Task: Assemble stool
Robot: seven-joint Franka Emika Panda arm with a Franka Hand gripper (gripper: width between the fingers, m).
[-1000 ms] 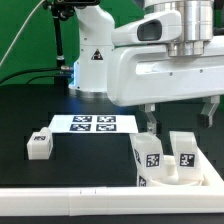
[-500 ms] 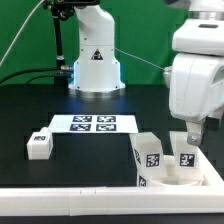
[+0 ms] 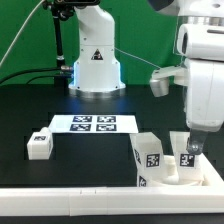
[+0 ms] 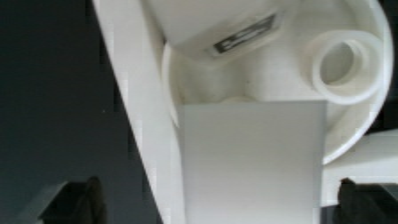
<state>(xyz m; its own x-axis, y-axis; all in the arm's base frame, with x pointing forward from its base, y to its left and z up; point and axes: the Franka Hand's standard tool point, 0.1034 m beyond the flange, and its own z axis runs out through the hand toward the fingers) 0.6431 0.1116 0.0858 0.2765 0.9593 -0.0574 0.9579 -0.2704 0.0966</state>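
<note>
The stool's round white seat disc (image 3: 170, 180) lies at the front of the exterior view's right. Two white legs stand on it: a tagged one (image 3: 149, 158) and a second (image 3: 186, 158) beside it. My gripper (image 3: 188, 148) hangs open over that second leg, its fingers on either side of the leg's top. In the wrist view the leg (image 4: 249, 150) fills the space between the dark fingertips (image 4: 80, 200), apart from both. The seat disc (image 4: 214, 70) and a round socket (image 4: 347, 65) show beyond it. A loose leg (image 3: 40, 146) lies at the exterior view's left.
The marker board (image 3: 92, 124) lies flat in the middle of the black table. A long white border rail (image 3: 90, 203) runs along the front edge. The robot's base (image 3: 95, 60) stands at the back.
The arm has swung toward the exterior view's right and turned, bringing the gripper down over the second leg. The jaws stayed open. No part has moved.
</note>
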